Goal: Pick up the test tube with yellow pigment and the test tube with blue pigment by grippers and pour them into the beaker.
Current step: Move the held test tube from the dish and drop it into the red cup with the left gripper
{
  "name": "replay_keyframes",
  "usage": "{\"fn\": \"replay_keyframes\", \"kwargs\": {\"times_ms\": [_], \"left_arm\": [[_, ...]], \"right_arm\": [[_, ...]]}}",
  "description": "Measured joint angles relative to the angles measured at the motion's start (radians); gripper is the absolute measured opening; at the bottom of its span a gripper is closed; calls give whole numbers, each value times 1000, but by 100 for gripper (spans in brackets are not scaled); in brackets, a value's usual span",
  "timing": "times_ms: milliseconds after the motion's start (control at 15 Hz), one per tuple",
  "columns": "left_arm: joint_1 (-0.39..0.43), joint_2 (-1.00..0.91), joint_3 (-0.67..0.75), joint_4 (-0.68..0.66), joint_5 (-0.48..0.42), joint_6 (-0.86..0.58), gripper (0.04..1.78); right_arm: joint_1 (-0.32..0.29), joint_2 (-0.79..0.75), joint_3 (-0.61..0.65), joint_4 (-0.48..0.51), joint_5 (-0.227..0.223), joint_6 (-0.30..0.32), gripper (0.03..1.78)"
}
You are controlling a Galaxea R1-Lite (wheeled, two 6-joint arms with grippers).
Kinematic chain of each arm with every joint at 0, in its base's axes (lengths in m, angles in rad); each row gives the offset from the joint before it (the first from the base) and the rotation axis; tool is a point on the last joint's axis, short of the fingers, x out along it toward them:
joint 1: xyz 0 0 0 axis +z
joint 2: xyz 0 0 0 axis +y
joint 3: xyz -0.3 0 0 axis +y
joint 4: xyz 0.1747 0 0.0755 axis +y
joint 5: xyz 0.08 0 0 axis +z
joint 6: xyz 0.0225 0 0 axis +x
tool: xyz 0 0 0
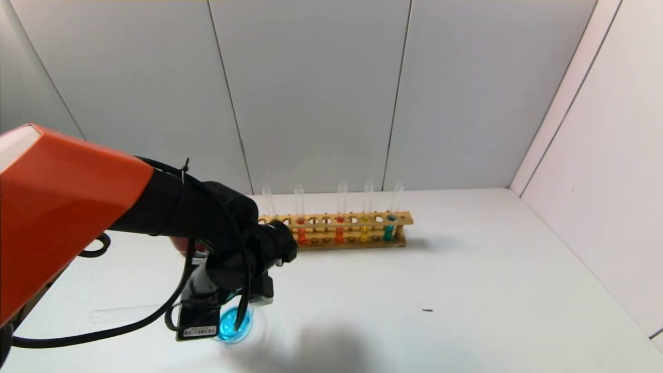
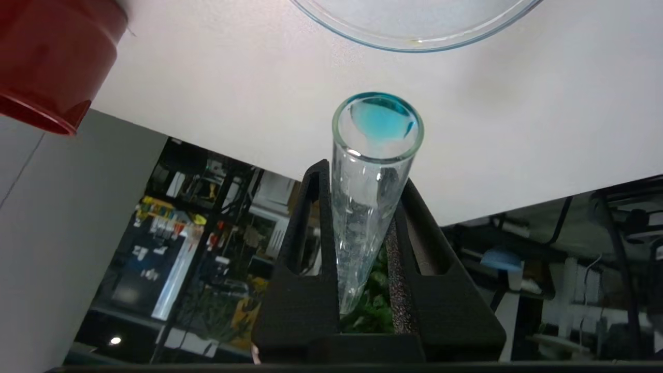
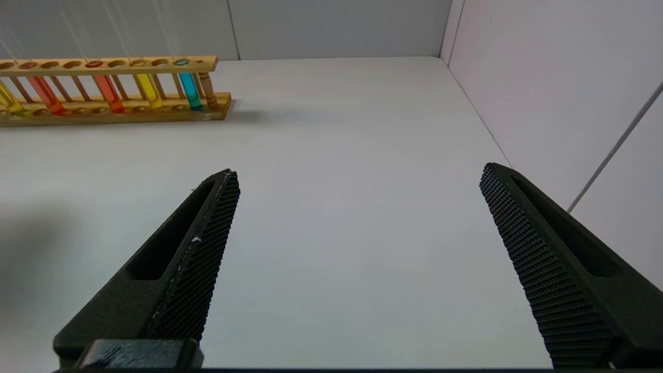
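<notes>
Left pincer [image 2: 362, 259] clamped on tilted blue-pigment test tube [image 2: 370, 191] above beaker [image 1: 235, 324]. Right pincer [image 3: 357, 248] spread wide over bench [image 3: 352, 129].

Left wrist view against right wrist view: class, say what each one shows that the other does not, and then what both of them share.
Only the left wrist view shows the left gripper with its jaws shut on a nearly emptied test tube with blue pigment, a clear glass rim and a dark-red cup.

Only the right wrist view shows the right gripper, jaws wide open and empty, and the wooden rack holding yellow, orange-red and blue tubes.

Both show the white table and grey wall panels.
</notes>
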Motion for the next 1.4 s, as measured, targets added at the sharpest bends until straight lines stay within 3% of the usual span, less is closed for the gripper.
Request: {"fn": "replay_keyframes", "kwargs": {"times_ms": [267, 533, 800, 1133, 1400], "left_arm": [[19, -113, 1, -17, -33, -36, 31], [57, -255, 3, -41, -137, -91, 31], [128, -377, 8, -54, -184, -116, 31], [243, -445, 30, -271, -305, -130, 31], [317, -442, 54, -434, -345, -207, 31]], "right_arm": [[0, 0, 0, 0, 0, 0, 170], [0, 0, 0, 0, 0, 0, 170], [0, 0, 0, 0, 0, 0, 170], [0, 0, 0, 0, 0, 0, 170], [0, 0, 0, 0, 0, 0, 170]]}}
